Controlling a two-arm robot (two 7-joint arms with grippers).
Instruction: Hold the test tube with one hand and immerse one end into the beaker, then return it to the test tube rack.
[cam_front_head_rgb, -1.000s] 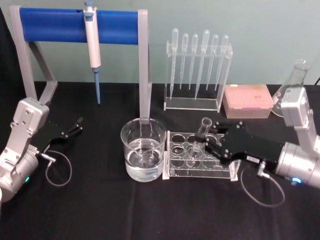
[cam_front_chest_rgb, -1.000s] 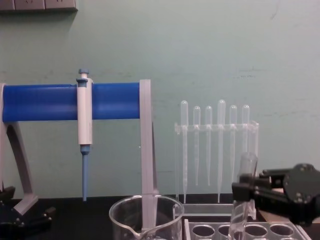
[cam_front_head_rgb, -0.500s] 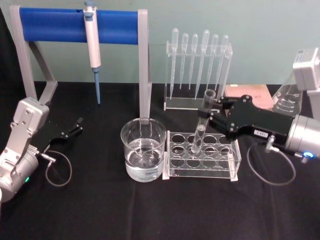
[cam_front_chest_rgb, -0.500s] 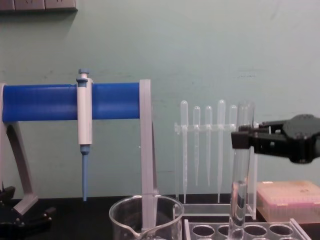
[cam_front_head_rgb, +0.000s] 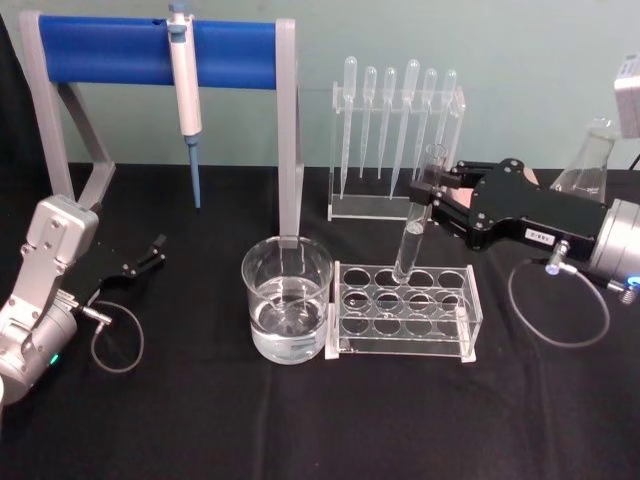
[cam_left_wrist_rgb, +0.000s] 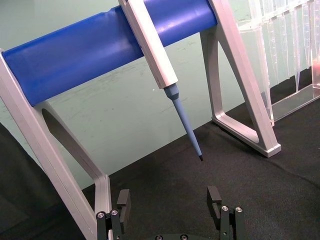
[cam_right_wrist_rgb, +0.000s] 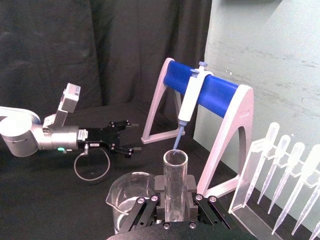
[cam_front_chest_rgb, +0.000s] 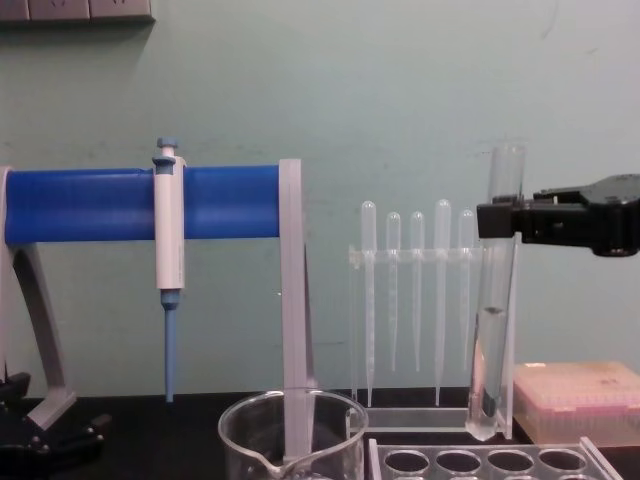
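Right gripper (cam_front_head_rgb: 434, 191): clamps test tube (cam_front_head_rgb: 412, 240) near rim.
Change: tube risen clear of rack (cam_front_head_rgb: 400, 342) beneath.
Meaning: ready for beaker (cam_front_head_rgb: 247, 287).
Left gripper (cam_front_head_rgb: 150, 255): parked, jaws apart.

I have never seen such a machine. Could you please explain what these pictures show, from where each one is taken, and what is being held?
This is a robot with two arms, each ending in a black claw. One picture looks down from its head and one looks forward from its chest. The other two come from cameras on its wrists.

The right claw is shut on a glass test tube, which hangs just above a clear rack. To the left of the rack stands a beaker with clear liquid in it. The left claw waits open at the left, idle.

Behind these are a pipettor hung on a blue stand and a row of pipettes. Everything stands on a black table.
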